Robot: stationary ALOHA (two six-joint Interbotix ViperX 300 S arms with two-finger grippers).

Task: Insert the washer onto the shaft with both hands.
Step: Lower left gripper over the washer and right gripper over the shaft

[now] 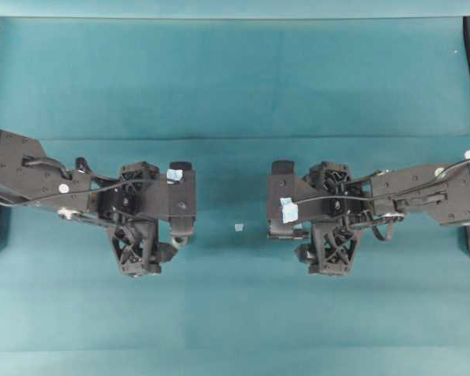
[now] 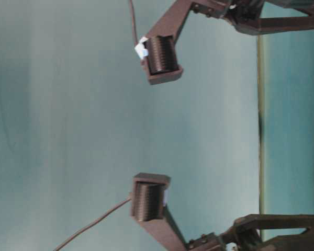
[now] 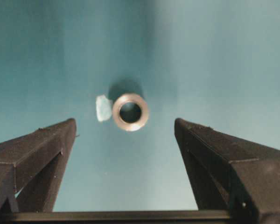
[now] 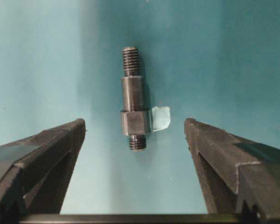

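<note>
While both arms hang over the teal desk [image 1: 235,78], the shaft [image 4: 133,105] lies flat on it ahead of the right tool [image 4: 135,128], its long axis running straight away from that tool's spread, empty fingers [image 4: 60,140], with a pale tape scrap [image 4: 161,117] touching its thick collar. The washer [image 3: 130,111] lies flat, hole facing up, ahead of the left tool [image 3: 126,126], which is likewise wide and empty, a second tape scrap [image 3: 102,108] just beside the ring.
</note>
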